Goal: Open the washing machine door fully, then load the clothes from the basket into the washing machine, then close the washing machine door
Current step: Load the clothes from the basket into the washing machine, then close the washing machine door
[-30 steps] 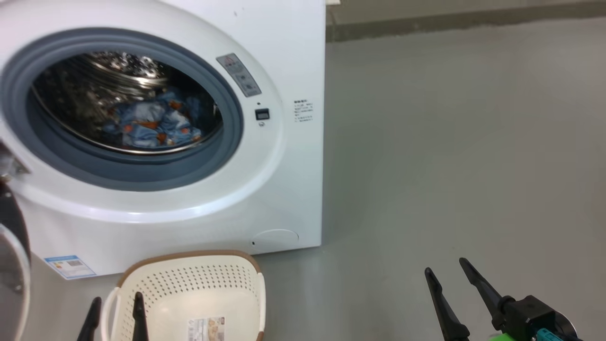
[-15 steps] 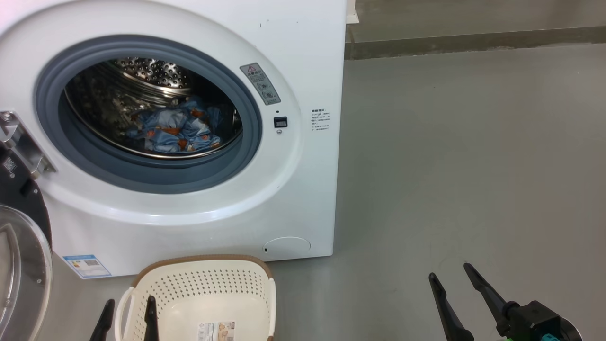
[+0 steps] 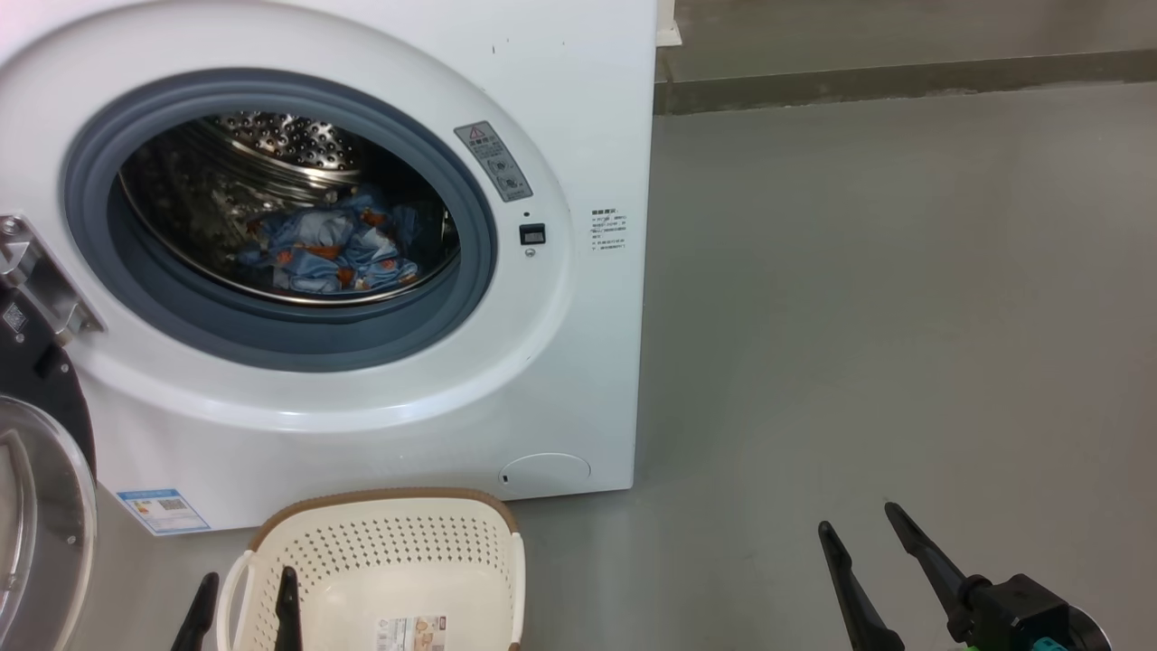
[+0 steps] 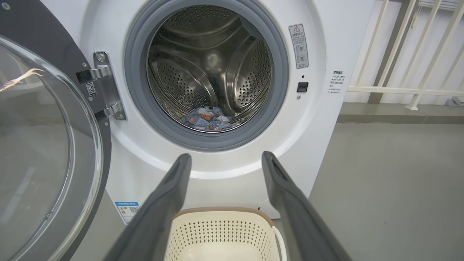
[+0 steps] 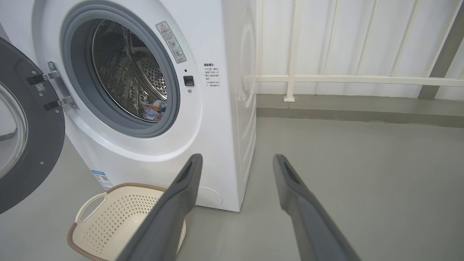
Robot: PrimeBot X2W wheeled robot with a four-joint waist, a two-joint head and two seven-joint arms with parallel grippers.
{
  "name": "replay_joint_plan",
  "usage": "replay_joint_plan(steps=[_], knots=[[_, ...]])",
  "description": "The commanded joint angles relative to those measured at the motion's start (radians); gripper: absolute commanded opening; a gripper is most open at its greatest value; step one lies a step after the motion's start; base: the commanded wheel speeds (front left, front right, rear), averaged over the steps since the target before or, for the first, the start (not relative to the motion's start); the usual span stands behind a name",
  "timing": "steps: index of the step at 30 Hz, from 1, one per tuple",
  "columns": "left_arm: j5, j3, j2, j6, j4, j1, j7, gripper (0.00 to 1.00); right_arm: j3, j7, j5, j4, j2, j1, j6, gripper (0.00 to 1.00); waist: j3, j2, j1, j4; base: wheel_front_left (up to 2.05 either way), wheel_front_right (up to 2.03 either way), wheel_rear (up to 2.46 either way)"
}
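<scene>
Change: the washing machine [image 3: 560,362] is seen further right in the head view than a second ago (the camera was turned; nothing was displaced).
Clothes: the clothes [image 3: 330,249] are heaped low in the drum [image 4: 203,72].
Door: the washing machine door [image 4: 47,137] is swung wide open at the left.
Basket: the basket [image 3: 389,561] is set on the floor [image 3: 859,271] before the machine.
Grippers: the left gripper [image 3: 249,574] is held spread, nothing grasped, at the basket's rim; the right gripper [image 3: 856,516] is spread likewise, over the floor.

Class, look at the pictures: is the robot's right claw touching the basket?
Apart. The head view shows the right claw open at lower right and the basket at lower left, with bare grey floor between them.
</scene>
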Motion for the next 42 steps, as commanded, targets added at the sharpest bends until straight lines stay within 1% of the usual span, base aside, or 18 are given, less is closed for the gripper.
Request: replay_joint_plan(steps=[1, 13, 30, 42], knots=[[-0.003, 0.033, 0.021, -0.004, -0.016, -0.044, -0.004, 1.00, 0.025, -0.003, -0.009, -0.025, -0.004, -0.018, 0.009, 1.00, 0.000, 0.0000, 0.0000, 0.000, 0.00, 0.00, 0.00], [0.003, 0.024, 0.027, 0.004, -0.013, -0.050, -0.001, 1.00, 0.025, -0.006, -0.002, -0.019, -0.007, -0.022, 0.009, 1.00, 0.005, 0.0000, 0.0000, 0.001, -0.15, 0.15, 0.00], [-0.010, 0.016, 0.031, -0.004, 0.001, -0.060, -0.005, 1.00, 0.024, -0.006, 0.001, -0.019, -0.006, -0.022, 0.009, 1.00, 0.000, 0.0000, 0.0000, 0.007, -1.34, 1.34, 0.00], [-0.010, 0.013, 0.035, -0.001, 0.002, -0.066, -0.011, 1.00, 0.022, -0.009, 0.003, -0.016, -0.004, -0.022, 0.009, 1.00, -0.005, 0.0000, 0.0000, 0.012, -0.21, 0.21, 0.00]])
